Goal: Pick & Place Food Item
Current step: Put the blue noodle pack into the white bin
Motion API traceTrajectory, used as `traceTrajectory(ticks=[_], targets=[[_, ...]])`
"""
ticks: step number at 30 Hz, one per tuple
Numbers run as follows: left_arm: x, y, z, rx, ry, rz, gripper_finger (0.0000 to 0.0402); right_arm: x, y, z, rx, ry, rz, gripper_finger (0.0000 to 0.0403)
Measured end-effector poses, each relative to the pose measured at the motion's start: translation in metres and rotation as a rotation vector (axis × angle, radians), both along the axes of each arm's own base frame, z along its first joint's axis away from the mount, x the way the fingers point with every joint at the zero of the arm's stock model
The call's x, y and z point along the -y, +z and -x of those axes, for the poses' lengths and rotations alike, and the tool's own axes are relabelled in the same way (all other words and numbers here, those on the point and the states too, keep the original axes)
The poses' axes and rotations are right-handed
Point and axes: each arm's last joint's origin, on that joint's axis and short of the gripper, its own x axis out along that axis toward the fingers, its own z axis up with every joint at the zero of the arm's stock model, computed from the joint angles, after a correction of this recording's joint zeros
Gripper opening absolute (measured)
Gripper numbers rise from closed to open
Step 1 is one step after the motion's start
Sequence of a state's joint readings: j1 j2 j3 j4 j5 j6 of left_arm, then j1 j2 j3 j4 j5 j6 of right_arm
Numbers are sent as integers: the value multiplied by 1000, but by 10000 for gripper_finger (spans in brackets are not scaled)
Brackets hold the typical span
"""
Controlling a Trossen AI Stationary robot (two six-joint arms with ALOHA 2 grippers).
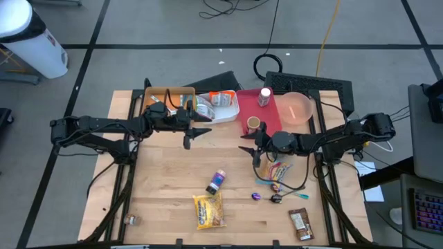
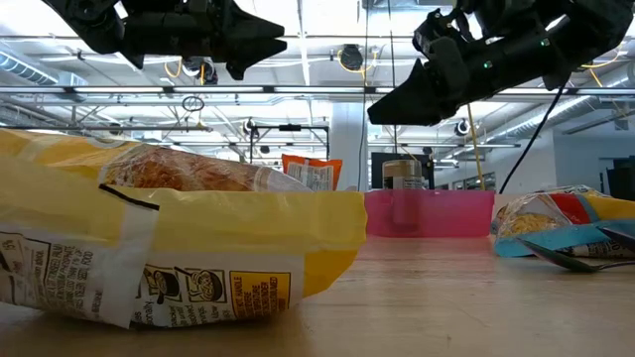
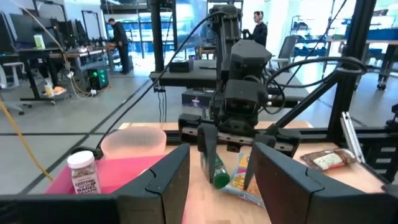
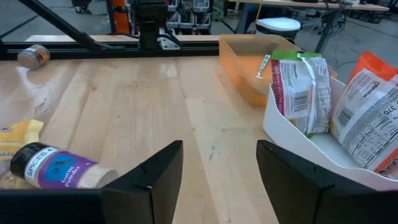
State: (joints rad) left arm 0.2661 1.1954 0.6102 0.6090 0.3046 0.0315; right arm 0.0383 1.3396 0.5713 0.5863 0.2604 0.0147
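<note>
A yellow food bag (image 1: 209, 211) lies flat near the table's front edge and fills the left of the low view (image 2: 149, 248). A purple-labelled spice bottle (image 1: 217, 181) lies on its side just beyond it (image 4: 56, 169). A colourful snack bag (image 1: 277, 173) lies under my right arm. My left gripper (image 1: 197, 131) hovers open in front of the white bin (image 1: 218, 107), its fingers level (image 3: 221, 152). My right gripper (image 1: 248, 149) hovers open by the red tray's (image 1: 271, 128) near edge, facing the left one (image 4: 219, 146). Both are above the table with nothing between their fingers.
The white bin holds several packets (image 4: 298, 87); a tan bin (image 1: 166, 97) stands to its left. The red tray carries a shaker (image 1: 264, 97) and a cup (image 1: 253, 124); a pink bowl (image 1: 297, 107) stands to its right. A brown bar (image 1: 300, 225), a small purple item (image 1: 257, 196) and a teal spoon (image 1: 294, 196) lie front right.
</note>
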Motion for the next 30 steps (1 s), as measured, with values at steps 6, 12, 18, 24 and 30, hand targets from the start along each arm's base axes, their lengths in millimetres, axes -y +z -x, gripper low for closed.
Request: traceTrajectory(ticks=[6, 12, 18, 24, 30], targets=[[4, -1, -1, -6, -15, -6, 182, -2, -3, 1, -29, 7, -7, 196], [15, -3, -4, -13, -62, -16, 182, -9, -5, 2, -51, 32, -22, 196], [21, -3, -5, -17, -83, -1, 182, -28, -4, 2, -38, 225, -62, 196], [31, -10, -6, -93, -120, 74, 182, -54, 2, 5, 17, 386, -77, 196], [47, -13, -8, -130, -181, 111, 182, -79, 5, 11, 48, 489, -61, 197]])
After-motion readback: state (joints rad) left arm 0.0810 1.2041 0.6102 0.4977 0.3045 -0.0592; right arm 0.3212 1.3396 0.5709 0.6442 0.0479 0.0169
